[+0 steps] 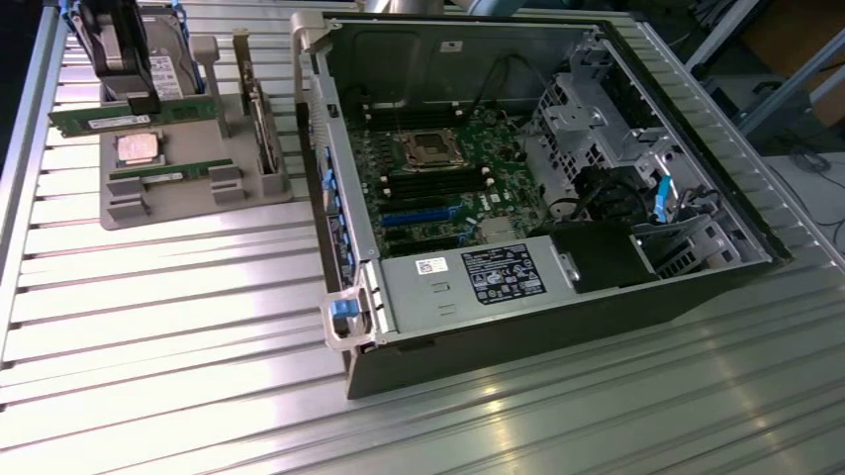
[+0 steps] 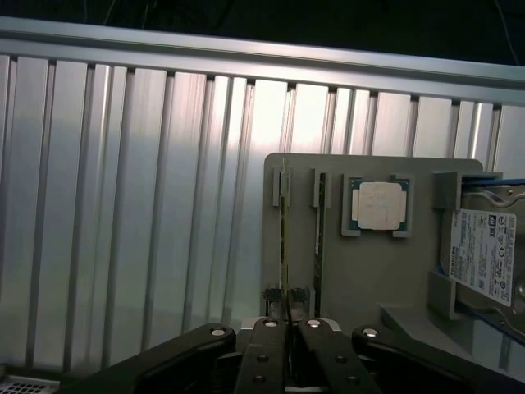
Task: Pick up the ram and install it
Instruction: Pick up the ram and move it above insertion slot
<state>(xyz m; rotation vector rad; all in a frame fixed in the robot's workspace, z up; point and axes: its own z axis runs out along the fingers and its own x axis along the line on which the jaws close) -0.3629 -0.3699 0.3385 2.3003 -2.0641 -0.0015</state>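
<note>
Ribbed table point(image 2: 123, 205), ram point(image 2: 283, 238) edge-on, end effector point(image 2: 288, 324) cropped

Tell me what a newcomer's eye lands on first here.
The open computer case, green motherboard exposed, lies across the middle and right of the exterior view on a ribbed metal table. At that view's upper left, a grey holder carries a ram stick, a silver CPU and a hard drive, with the stick's twin held above it in the gripper. In the wrist view the shut gripper hangs over that holder.

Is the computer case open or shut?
Open: the computer case lies on its side, panel off, motherboard showing.
</note>
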